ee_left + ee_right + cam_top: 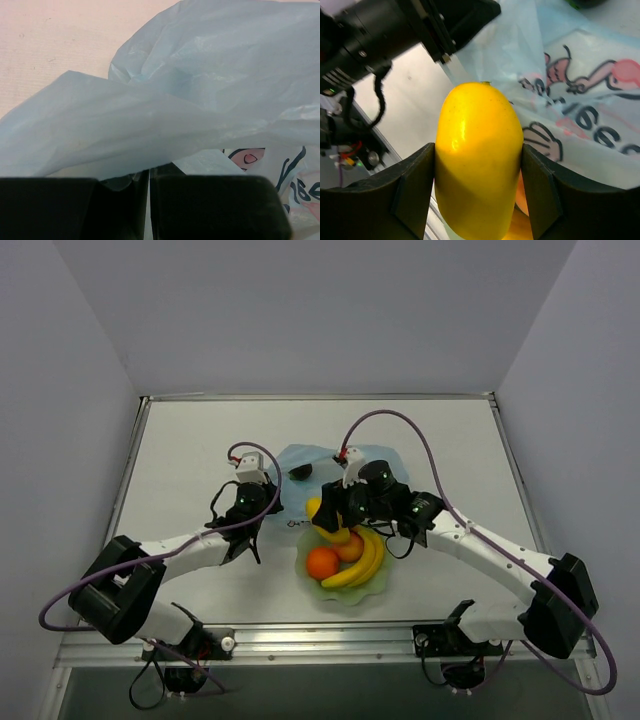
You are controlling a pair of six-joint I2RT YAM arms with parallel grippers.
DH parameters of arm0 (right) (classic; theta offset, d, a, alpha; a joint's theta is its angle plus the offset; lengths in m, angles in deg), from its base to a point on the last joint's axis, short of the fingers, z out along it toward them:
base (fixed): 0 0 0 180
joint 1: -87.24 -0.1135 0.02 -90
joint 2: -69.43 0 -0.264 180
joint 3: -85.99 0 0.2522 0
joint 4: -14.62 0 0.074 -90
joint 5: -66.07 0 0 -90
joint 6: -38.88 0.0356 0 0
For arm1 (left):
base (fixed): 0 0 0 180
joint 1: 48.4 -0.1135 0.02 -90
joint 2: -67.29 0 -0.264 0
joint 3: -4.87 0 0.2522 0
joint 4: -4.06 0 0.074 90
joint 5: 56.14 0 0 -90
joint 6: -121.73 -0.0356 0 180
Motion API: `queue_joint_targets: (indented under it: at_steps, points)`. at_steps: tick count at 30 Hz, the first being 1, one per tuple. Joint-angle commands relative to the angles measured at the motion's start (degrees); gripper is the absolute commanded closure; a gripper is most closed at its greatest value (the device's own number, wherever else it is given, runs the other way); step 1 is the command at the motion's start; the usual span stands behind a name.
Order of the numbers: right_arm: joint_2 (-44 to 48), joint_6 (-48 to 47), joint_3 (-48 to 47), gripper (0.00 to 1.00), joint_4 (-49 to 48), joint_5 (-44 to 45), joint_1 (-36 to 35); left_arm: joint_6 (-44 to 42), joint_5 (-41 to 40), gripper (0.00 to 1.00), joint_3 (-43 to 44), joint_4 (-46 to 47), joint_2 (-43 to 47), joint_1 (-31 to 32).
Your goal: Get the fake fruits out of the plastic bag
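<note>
The light-blue plastic bag (pixel 320 465) lies flat behind the pale green bowl (pixel 375 590). My left gripper (pixel 262 508) is shut on the bag's left edge, and the film (pixel 165 110) rises from between its fingers. My right gripper (pixel 330 518) is shut on the yellow oval fruit (pixel 479 155) and holds it above the bowl's far rim. An orange (pixel 322 562), a peach-pink fruit (pixel 350 548) and yellow bananas (pixel 362 562) lie in the bowl. A small dark round fruit (pixel 299 472) sits on the bag.
The printed bag with pink and black motifs (pixel 580 100) spreads behind the yellow fruit. The left arm's wrist (pixel 395 30) is close at the upper left of the right wrist view. A metal rail (pixel 320 635) runs along the near table edge.
</note>
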Motion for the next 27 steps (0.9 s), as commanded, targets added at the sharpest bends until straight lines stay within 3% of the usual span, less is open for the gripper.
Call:
queue_joint_targets:
  at_steps: [1, 13, 15, 19, 22, 27]
  points:
    - [3.4, -5.7, -1.0, 0.58, 8.9, 4.0, 0.0, -0.8, -0.1, 0.98, 2.1, 1.3, 1.9, -0.8]
    - [-4.4, -9.9, -1.9, 0.48, 13.0, 8.6, -3.8, -1.2, -0.2, 0.98, 1.7, 1.4, 2.5, -0.7]
    - [-5.1, -9.6, -2.1, 0.41, 12.9, 9.8, -4.3, -1.3, -0.3, 0.98, 1.6, 1.5, 2.9, -0.7]
    - [-4.2, -8.7, -3.0, 0.15, 13.0, 12.8, -4.3, -1.6, -0.5, 0.98, 1.0, 1.9, 3.6, -0.6]
    - [-0.7, -8.2, -4.5, 0.09, 13.7, 14.1, -4.3, -1.4, -0.5, 0.98, 0.3, 2.2, 3.6, -0.6]
    - [3.6, -6.7, -8.7, 0.15, 14.3, 14.7, -4.3, -0.5, 0.5, 0.98, -0.3, 2.7, 2.5, -0.6]
